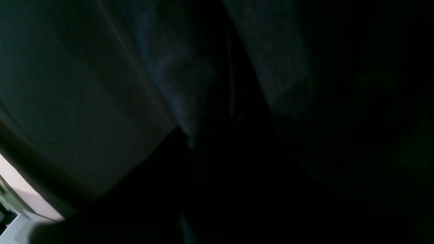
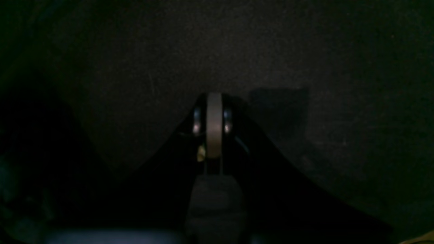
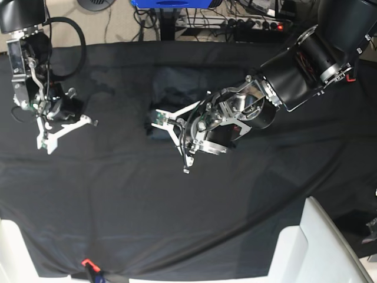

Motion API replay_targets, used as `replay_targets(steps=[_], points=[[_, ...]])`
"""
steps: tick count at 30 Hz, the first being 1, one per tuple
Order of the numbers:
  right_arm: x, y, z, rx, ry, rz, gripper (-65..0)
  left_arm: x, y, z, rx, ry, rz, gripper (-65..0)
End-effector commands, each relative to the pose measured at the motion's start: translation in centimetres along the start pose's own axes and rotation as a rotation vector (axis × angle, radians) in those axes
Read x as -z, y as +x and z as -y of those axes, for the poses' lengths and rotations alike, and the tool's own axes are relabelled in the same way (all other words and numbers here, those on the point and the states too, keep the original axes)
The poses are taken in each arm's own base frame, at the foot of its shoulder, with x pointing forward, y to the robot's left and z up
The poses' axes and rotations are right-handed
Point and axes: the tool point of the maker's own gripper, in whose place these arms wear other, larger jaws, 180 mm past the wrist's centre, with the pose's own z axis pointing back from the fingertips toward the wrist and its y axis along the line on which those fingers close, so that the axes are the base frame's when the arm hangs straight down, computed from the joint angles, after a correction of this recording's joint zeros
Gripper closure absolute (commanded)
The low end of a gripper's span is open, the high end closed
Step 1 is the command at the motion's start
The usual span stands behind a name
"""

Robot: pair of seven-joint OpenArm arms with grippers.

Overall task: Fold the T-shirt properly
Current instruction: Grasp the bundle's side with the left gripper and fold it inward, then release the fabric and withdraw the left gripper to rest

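Observation:
The T-shirt point(image 3: 171, 88) lies as a dark, folded bundle on the black table cloth point(image 3: 177, 224), at the middle back of the base view. My left gripper point(image 3: 174, 132) reaches in from the right and sits low on the middle of the bundle's front part. In the dim left wrist view the T-shirt cloth point(image 1: 169, 67) fills part of the picture, and its folds gather to a point at the fingertips, so the jaws look shut on it. My right gripper point(image 3: 59, 132) hangs over bare cloth at the far left. It is shut point(image 2: 214, 101) with nothing in it.
Cables and a power strip point(image 3: 253, 23) run behind the table's back edge. A white chair-like shape point(image 3: 312, 247) stands at the front right and another white piece point(image 3: 12, 247) at the front left. A small red and black thing point(image 3: 88, 265) sits at the front edge.

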Motion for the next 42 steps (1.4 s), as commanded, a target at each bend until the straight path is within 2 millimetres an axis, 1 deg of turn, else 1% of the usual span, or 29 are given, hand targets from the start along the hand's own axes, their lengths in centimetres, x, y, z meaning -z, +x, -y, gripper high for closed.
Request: replay_targets(steps=[1,3,5,7,10,16,20,22,23,25,28,30,32,34,36,37,39,40,41,42], points=[[-0.4,1.2,0.1,-0.005,0.002,0.037,0.0,-0.6,-0.3,-2.1,0.001,0.046,-0.007,0.0],[-0.4,1.2,0.1,-0.005,0.002,0.037,0.0,-0.7,-0.4,-2.2,-0.005,0.049,-0.009,-15.0],[-0.4,1.2,0.1,-0.005,0.002,0.037,0.0,-0.9,-0.8,-2.8,-0.005,0.059,-0.017,-32.6],[-0.4,1.3,0.1,-0.005,0.003,0.038,0.0,-0.9,-1.0,-3.0,-0.005,0.062,-0.020,-47.7],[-0.4,1.4,0.0,-0.005,0.003,0.040,0.0,-1.1,-1.1,-3.4,-0.006,0.069,-0.021,-64.7],[-0.4,1.4,0.0,-0.005,0.003,0.040,0.0,-2.2,-1.3,-5.9,-0.005,0.120,-0.022,-65.0],[-0.4,1.4,0.0,-0.005,0.003,0.038,0.0,-4.1,-1.6,-8.6,-0.025,0.197,-0.045,-65.0],[-0.2,1.2,0.2,-0.003,-0.002,0.031,0.0,-5.0,-1.2,-9.3,-0.021,0.229,-0.038,-65.0],[-0.1,1.1,0.3,-0.001,-0.005,0.028,0.0,-5.3,-1.0,-9.5,-0.017,0.237,-0.034,-65.0],[0.1,1.2,0.3,-0.002,-0.007,0.024,0.0,-5.5,-1.7,-9.3,-0.010,0.241,-0.044,-65.0],[0.1,1.1,0.2,-0.005,-0.005,0.023,0.0,-5.3,-2.1,-9.0,-0.015,0.233,-0.054,-65.0],[0.1,1.2,0.2,-0.005,-0.005,0.024,0.0,-5.3,-3.1,-8.6,-0.019,0.227,-0.071,-65.0],[0.0,1.2,0.1,-0.007,-0.002,0.027,0.0,-5.5,-3.3,-8.6,-0.018,0.231,-0.072,-65.0],[0.0,1.3,-0.1,-0.009,0.001,0.030,0.0,-6.3,-4.3,-9.5,-0.060,0.258,-0.082,-65.0],[-0.3,1.8,-0.5,-0.017,0.013,0.046,0.0,-7.6,-5.9,-10.4,-0.144,0.304,-0.111,-65.0],[-0.6,2.2,-0.8,-0.023,0.021,0.058,0.0,-8.7,-6.5,-11.0,-0.189,0.338,-0.111,-65.0],[-1.3,3.1,-1.7,-0.034,0.043,0.086,0.0,-10.0,-9.3,-10.3,-0.296,0.373,-0.127,-65.0],[-1.8,3.8,-2.2,-0.042,0.057,0.109,0.0,-10.6,-10.7,-9.7,-0.349,0.386,-0.135,-59.2],[-2.2,4.5,-3.2,-0.056,0.078,0.130,-0.2,-10.9,-12.3,-8.5,-0.414,0.389,-0.145,-48.5],[-2.5,5.0,-4.4,-0.085,0.103,0.143,-0.3,-10.8,-14.2,-6.7,-0.495,0.378,-0.163,-36.5]])
